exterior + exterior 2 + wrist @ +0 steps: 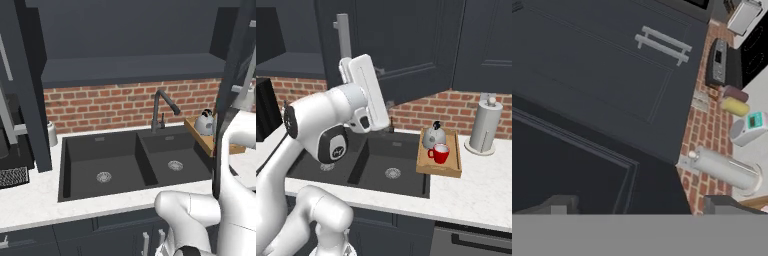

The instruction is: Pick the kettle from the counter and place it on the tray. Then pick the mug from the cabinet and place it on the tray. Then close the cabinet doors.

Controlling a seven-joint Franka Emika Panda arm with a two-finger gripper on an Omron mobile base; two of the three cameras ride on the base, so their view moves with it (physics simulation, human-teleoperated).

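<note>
Two items on light-brown wooden tray (448, 167) right of black sink (387, 165): silver-grey kettle (434, 136), red mug (439, 153). No legible writing. Claw (637, 207) released, facing charcoal cabinet door (597, 65).

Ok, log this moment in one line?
silver-grey metal kettle and red mug: on wooden tray | gripper: open, empty, facing charcoal cabinet door | doors: left open

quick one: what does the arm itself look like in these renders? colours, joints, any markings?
The arm is glossy white with rounded, bulbous links. One joint carries a dark grey round cap with a small pale mark. A flat white oblong link tops it. A thin black cable shows. In the hand view the jaws end in two small dark grey tips.
</note>
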